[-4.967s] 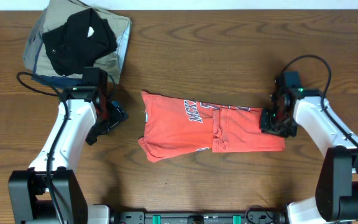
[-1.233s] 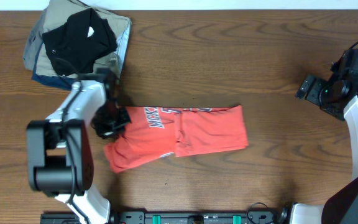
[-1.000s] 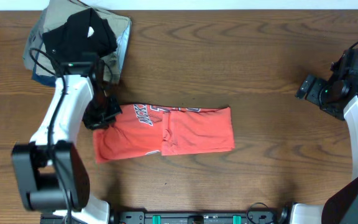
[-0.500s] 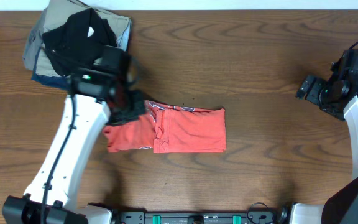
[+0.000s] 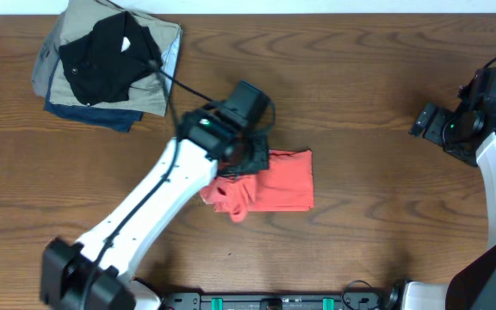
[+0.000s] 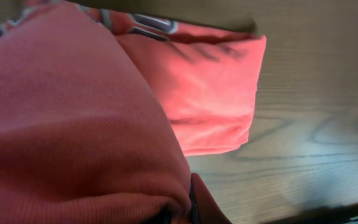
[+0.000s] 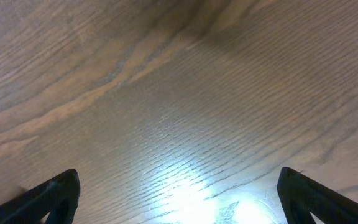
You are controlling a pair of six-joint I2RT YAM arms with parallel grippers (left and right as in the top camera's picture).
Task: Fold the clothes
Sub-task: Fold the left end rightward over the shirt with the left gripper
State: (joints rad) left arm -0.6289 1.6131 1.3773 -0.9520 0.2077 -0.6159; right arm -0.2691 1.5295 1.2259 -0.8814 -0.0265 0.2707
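Your left gripper (image 5: 252, 158) is clamped on a bunch of the shirt (image 5: 284, 181) at its upper left edge. The shirt lies crumpled and partly folded on the table (image 5: 360, 69). The garment stack (image 5: 102, 60) sits well to the shirt's upper left. Your right gripper (image 5: 421, 121) hangs well to the shirt's right, jaws wide apart.

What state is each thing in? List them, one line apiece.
T-shirt: partly folded, its left end lifted and bunched over the rest.
Left claw: shut on the T-shirt.
Right claw: open, empty, off to the side over bare table.
Pile: folded garments, stacked, black one on top.
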